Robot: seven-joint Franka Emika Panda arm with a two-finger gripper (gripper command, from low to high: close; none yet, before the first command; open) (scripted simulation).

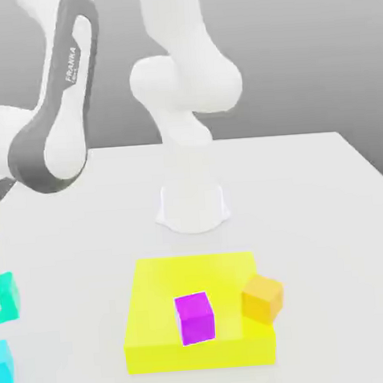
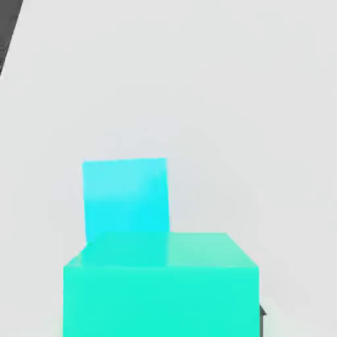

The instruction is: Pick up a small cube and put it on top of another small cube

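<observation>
Grips the turquoise cube [image 1: 9,296] in closed jaws, over the worktop [image 1: 309,211] toward the exterior view's left, near the cyan cube [image 1: 4,365]. Runs pale and smooth to a straight far edge, against plain grey surroundings [image 1: 298,58]. Carries a yellow block [image 1: 159,310] too, with magenta [image 1: 195,318] and orange cubes [image 1: 262,299].

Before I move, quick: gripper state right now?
Gripper: closed on the turquoise cube; whether it is lifted yet, I can't tell.
</observation>
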